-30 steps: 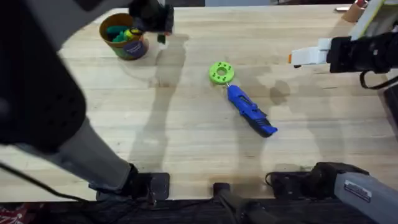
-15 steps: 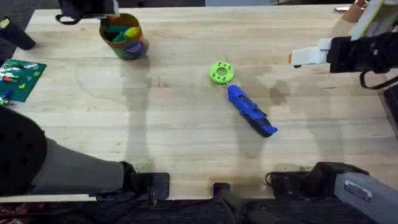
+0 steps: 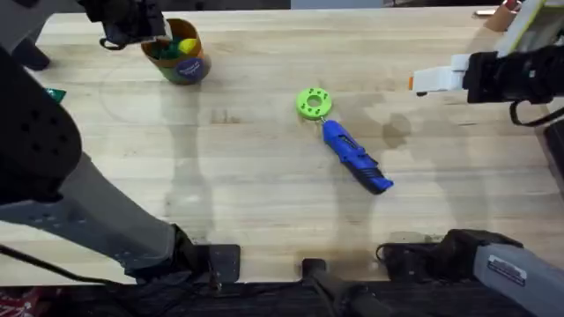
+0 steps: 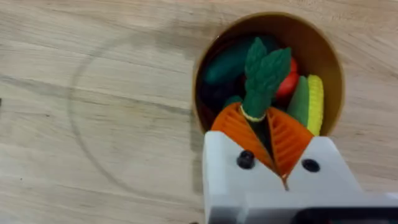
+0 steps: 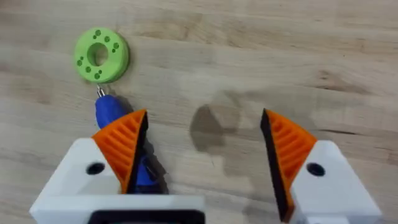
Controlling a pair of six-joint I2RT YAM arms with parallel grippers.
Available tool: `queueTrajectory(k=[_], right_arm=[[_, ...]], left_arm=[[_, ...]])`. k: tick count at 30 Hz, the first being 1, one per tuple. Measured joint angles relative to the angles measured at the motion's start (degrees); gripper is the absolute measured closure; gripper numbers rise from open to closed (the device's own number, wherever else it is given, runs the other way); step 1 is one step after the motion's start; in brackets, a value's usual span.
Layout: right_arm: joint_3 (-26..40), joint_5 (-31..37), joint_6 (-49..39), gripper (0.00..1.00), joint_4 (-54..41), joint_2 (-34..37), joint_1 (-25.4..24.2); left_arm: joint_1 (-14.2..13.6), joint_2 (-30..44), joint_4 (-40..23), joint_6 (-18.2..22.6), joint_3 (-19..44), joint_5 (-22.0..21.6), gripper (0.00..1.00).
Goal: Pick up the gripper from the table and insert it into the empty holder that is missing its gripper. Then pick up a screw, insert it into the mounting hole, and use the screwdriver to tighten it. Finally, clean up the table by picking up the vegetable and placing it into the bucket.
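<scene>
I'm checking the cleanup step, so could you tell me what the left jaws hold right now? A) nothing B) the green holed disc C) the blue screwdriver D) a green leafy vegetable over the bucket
D: in the left wrist view the left gripper is shut on the green vegetable, just above the bucket; the screwdriver lies on the table.

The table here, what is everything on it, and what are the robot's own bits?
table: one, light wood, under everything.
bucket: one, yellow-orange rim, far left, holding toy vegetables.
green leafy vegetable: one, green, pinched by the left gripper over the bucket.
disc: one, green with holes, middle of the table.
screwdriver: one, blue, tip next to the disc.
left gripper: white with orange pads, shut on the vegetable.
right gripper: white with orange pads, open above the table.
</scene>
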Motion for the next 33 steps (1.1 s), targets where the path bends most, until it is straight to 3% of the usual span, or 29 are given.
queueTrajectory(k=[11, 12, 17, 18, 28, 33], right_arm=[[0.0, 0.0, 0.0, 0.014, 0.0, 0.0, 0.0], [0.0, 0.0, 0.0, 0.014, 0.0, 0.0, 0.0], [0.0, 0.0, 0.0, 0.014, 0.0, 0.0, 0.0], [0.0, 0.0, 0.0, 0.014, 0.0, 0.0, 0.0], [0.0, 0.0, 0.0, 0.014, 0.0, 0.0, 0.0], [0.0, 0.0, 0.0, 0.014, 0.0, 0.0, 0.0]], left_arm=[[0.0, 0.5, 0.4, 0.0, 0.0, 0.6, 0.963], [0.0, 0.5, 0.3, 0.2, 0.0, 0.6, 0.881], [0.0, 0.3, 0.4, 0.2, 0.0, 0.5, 0.109], [0.1, 0.1, 0.4, 0.1, 0.0, 0.6, 0.041], [0.0, -11.1, -3.4, 0.2, 0.0, 0.6, 0.015], [0.0, -19.3, -11.7, 0.2, 0.3, 0.7, 0.015]])
